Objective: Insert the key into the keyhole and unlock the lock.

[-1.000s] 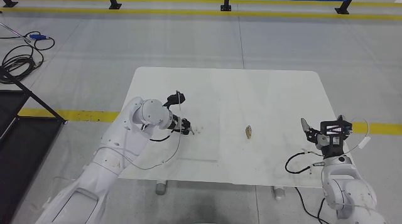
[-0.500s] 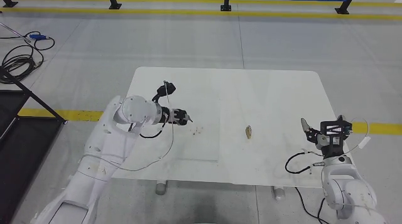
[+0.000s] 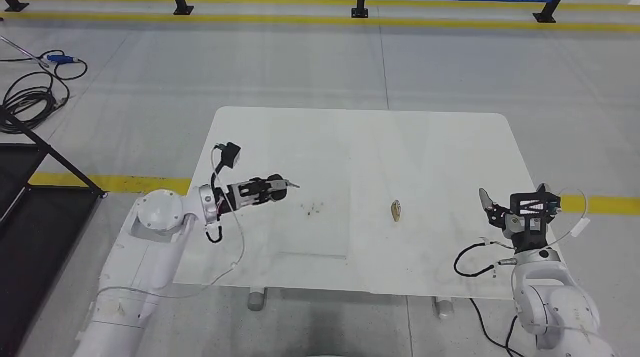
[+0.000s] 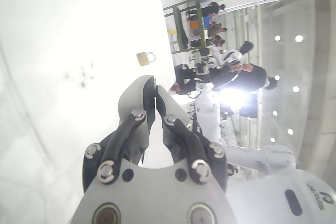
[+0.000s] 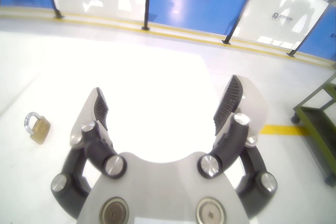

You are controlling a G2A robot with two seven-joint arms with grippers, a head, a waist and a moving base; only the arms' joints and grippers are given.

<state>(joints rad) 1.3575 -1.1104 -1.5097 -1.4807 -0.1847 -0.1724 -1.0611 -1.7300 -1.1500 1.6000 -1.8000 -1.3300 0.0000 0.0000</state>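
Observation:
A brass padlock [image 3: 397, 209] with a silver shackle lies flat near the table's middle; it also appears in the left wrist view [image 4: 145, 58] and the right wrist view [image 5: 38, 128]. A cluster of small dark specks [image 3: 315, 208] lies on the table left of the lock, possibly the key; I cannot tell [image 4: 84, 75]. My left gripper [image 3: 287, 185] hovers left of the specks, pointing toward the lock. Its fingers are shut [image 4: 155, 80] and I make out nothing between them. My right gripper [image 3: 515, 197] hovers above the table near its right edge, open and empty [image 5: 168, 93].
The white table [image 3: 420, 147] is bare apart from the lock and specks. A faint rectangular sheet outline [image 3: 315, 237] lies near the front edge. A green cart [image 5: 317, 114] stands on the floor beside the table's right side.
The left arm has drawn back to the left and away from the specks, where its gripper was a second ago. The lock and the right arm have not moved.

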